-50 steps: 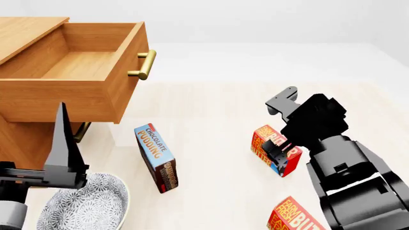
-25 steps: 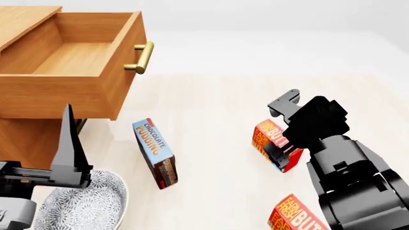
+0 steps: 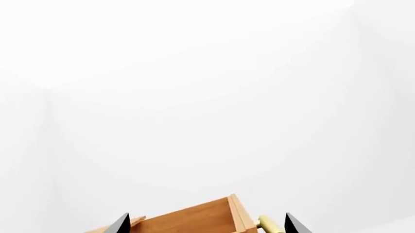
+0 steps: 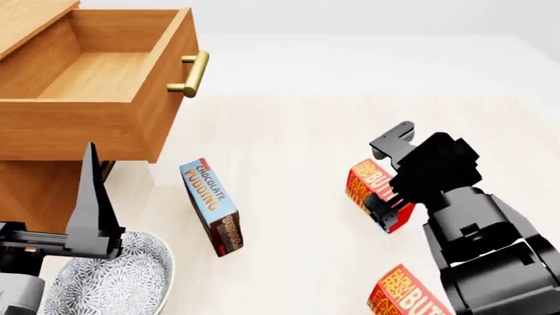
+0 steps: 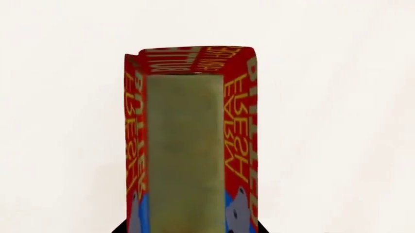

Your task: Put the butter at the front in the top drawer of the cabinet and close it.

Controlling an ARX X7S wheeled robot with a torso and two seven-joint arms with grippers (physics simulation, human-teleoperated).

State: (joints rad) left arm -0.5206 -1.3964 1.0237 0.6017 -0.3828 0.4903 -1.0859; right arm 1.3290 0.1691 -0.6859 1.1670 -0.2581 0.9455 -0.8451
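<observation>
With top drawer (image 4: 96, 79) pulled open up-left, right tool (image 4: 382, 197) straddling butter (image 4: 366, 189) on table (image 4: 289, 151), long axis in line with tool, grip unclear; left tool (image 4: 88, 216) spread, empty.

A simulated, household-like setting is being shown rather than any real room: flat, evenly lit renders are being given, and blank white walls are being seen in the left wrist view. A plain white worktop (image 4: 289, 131) is being used as the ground. At ten o'clock in the head view a light brown wooden cabinet (image 4: 35, 190) is being displayed with its top drawer (image 4: 96, 85) pulled open. Grocery cartons are being laid out around it: a chocolate pudding carton (image 4: 212, 207) near the centre and a butter carton (image 4: 372, 190) at three o'clock, with a patterned bowl (image 4: 114, 282) at seven o'clock. A pantry or kitchen is being suggested.
</observation>
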